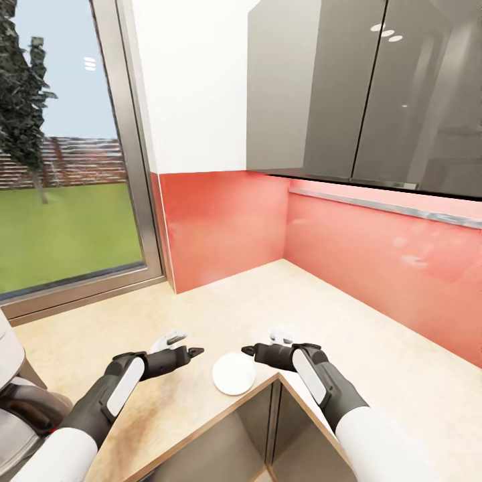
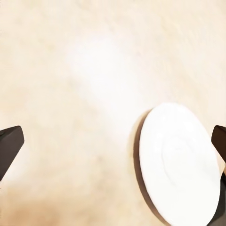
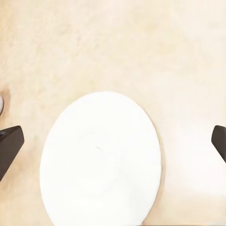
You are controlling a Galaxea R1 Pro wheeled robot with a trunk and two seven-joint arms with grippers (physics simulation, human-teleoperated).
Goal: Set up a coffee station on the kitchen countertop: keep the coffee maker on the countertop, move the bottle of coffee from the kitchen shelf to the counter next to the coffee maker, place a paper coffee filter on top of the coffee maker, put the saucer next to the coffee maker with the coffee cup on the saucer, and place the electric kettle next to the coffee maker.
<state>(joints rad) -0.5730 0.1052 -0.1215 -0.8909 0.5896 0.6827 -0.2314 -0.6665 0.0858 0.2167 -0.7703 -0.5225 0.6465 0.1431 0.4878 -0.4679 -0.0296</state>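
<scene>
Head view: white saucer flat on beige table, at inner corner edge, between left pincer and right pincer. Both pincers wide open, holding nothing, hovering beside saucer. Right wrist view: saucer between 2 spread fingertips.

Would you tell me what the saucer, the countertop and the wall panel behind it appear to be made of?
The saucer looks like glazed white ceramic: smooth, uniform, with a faint central ring in the right wrist view, though plastic cannot be ruled out. The countertop looks like matte beige stone or laminate, given its mottled speckle. The backsplash looks like glossy coral-red glass or acrylic, as it carries soft reflections.
</scene>
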